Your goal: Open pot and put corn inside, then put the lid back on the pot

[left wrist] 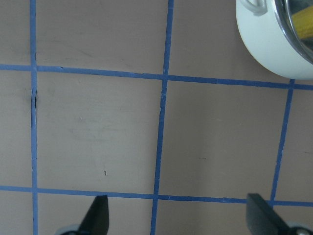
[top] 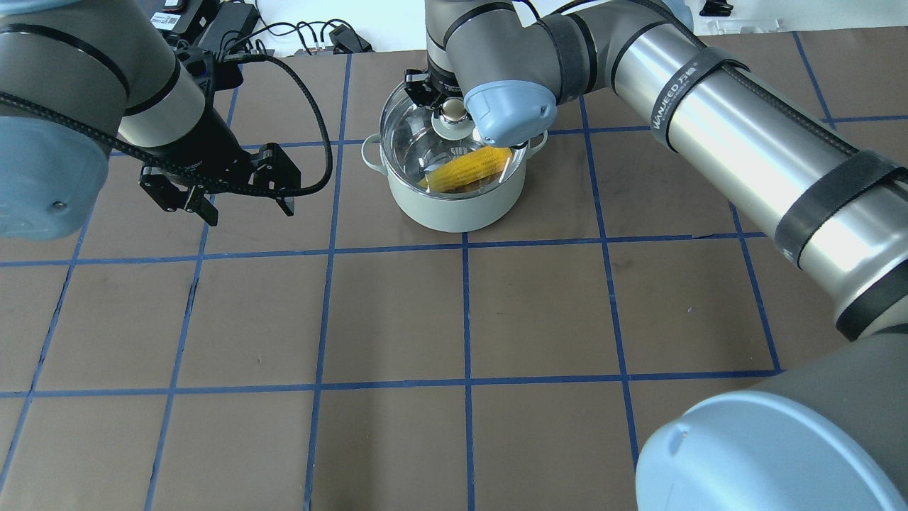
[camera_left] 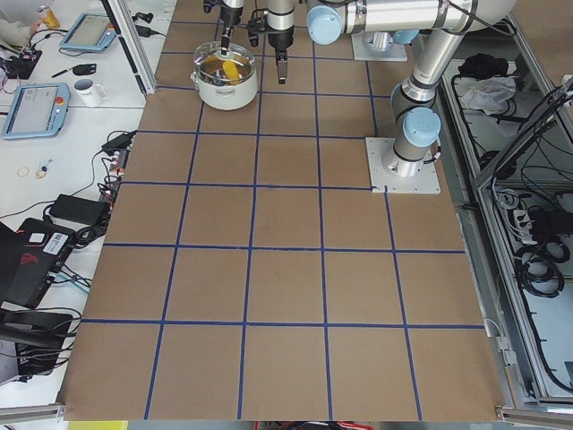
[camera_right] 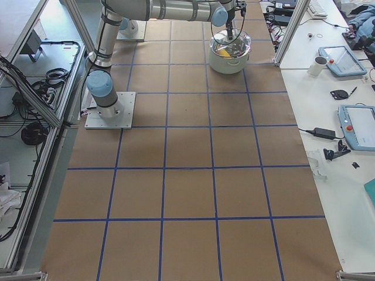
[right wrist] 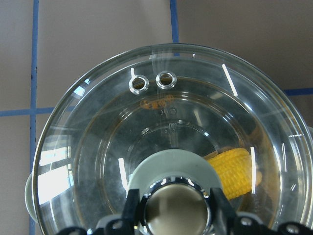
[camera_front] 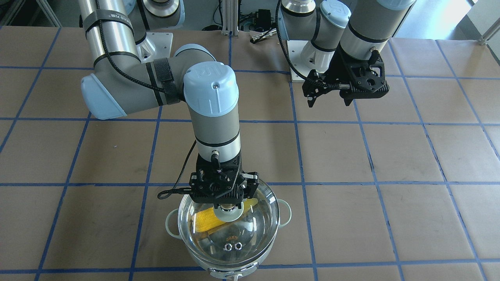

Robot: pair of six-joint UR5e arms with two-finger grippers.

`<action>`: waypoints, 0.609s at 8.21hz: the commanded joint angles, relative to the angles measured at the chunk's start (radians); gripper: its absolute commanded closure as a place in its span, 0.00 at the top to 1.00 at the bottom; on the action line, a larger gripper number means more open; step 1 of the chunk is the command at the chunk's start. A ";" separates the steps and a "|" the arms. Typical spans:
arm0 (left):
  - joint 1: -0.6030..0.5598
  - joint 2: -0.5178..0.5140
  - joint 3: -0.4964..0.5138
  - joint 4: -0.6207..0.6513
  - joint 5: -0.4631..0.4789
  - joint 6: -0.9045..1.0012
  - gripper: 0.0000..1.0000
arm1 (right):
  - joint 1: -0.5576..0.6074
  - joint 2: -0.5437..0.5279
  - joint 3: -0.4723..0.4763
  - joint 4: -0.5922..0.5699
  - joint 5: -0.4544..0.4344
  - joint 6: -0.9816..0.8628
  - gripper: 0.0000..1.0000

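Note:
The mint-green pot point(top: 454, 207) stands on the table at the far side and holds the yellow corn point(top: 469, 169), which lies slanted inside. My right gripper point(camera_front: 225, 200) is shut on the round knob point(right wrist: 176, 211) of the clear glass lid point(camera_front: 230, 234) and holds the lid over the pot's mouth. I cannot tell whether the lid touches the rim. The corn shows through the glass point(right wrist: 237, 171). My left gripper point(top: 248, 211) is open and empty, hovering above the table to the side of the pot. In the left wrist view the pot point(left wrist: 274, 46) is at the top right corner.
Brown table paper with a blue tape grid. Both arms' base plates point(camera_front: 156, 43) are at the robot's edge. Cables and adapters point(top: 312, 32) lie beyond the far edge. Side benches hold tablets point(camera_right: 357, 126) and a mug point(camera_right: 317, 65).

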 commanded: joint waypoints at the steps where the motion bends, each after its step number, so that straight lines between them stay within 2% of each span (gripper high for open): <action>1: 0.002 -0.004 0.000 -0.002 0.000 -0.001 1.00 | 0.000 0.002 0.001 0.001 0.002 0.006 0.68; 2: 0.002 -0.003 -0.002 -0.002 0.015 0.009 1.00 | 0.000 0.004 0.001 0.001 0.005 0.006 0.76; 3: 0.002 -0.006 0.000 -0.002 0.087 0.009 1.00 | 0.000 0.005 0.001 0.001 0.005 0.004 0.81; 5: 0.001 -0.009 0.000 -0.002 0.087 0.005 1.00 | 0.000 0.007 0.001 0.001 0.003 -0.002 0.81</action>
